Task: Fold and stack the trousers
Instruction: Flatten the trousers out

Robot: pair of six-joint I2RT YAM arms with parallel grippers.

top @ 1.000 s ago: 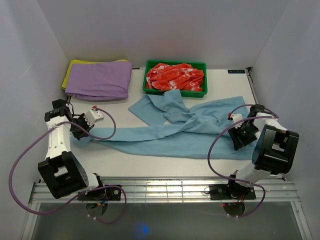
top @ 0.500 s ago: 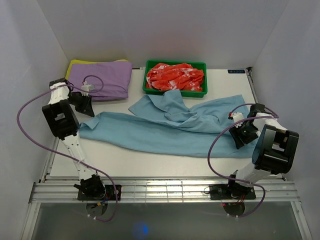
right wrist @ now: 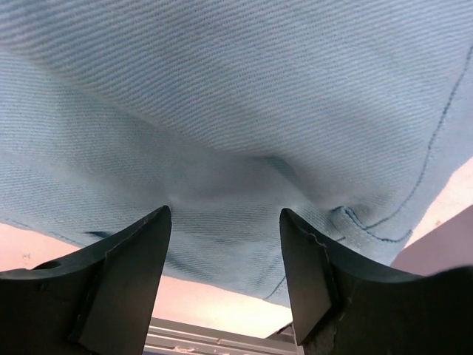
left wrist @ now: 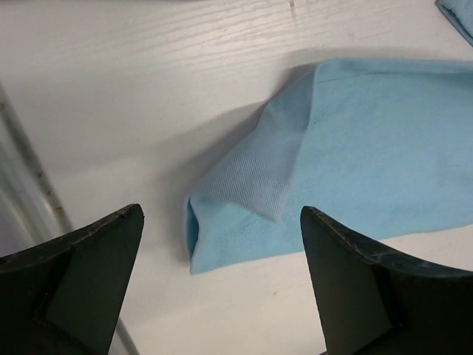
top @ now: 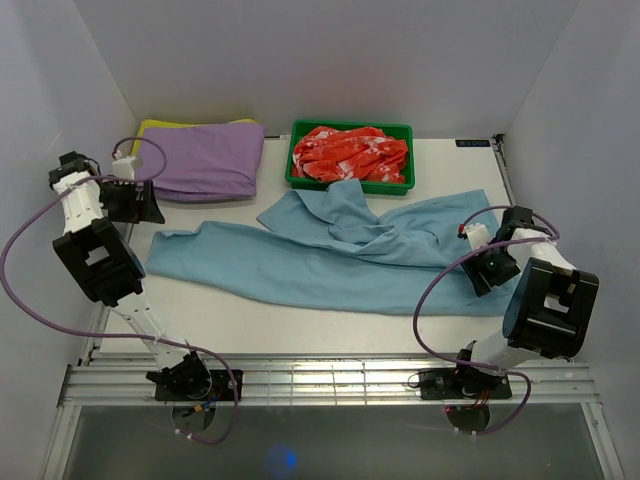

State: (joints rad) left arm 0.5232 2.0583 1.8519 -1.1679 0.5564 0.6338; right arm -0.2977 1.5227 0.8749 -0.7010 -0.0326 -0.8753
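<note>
White tabletop [top: 300, 325] carries the light blue trousers [top: 300, 262], which lie spread nearly flat from the left side to the right edge, with one part bunched up near the back centre, just in front of the tray. A purple folded garment [top: 205, 160] sits at the back left on a yellow cloth [top: 146, 130]. Beside it at the back centre stands a green tray [top: 350, 187] holding a red-and-white cloth [top: 350, 152]. The left gripper [top: 148, 203] hangs at the left edge near the purple garment with its jaws spread wide and nothing between them; its wrist view shows the end of a trouser leg lying on the table below it, apart from the fingers. The right gripper [top: 484, 272] is down on the right end of the trousers, jaws partly apart, tips against the cloth.
</note>
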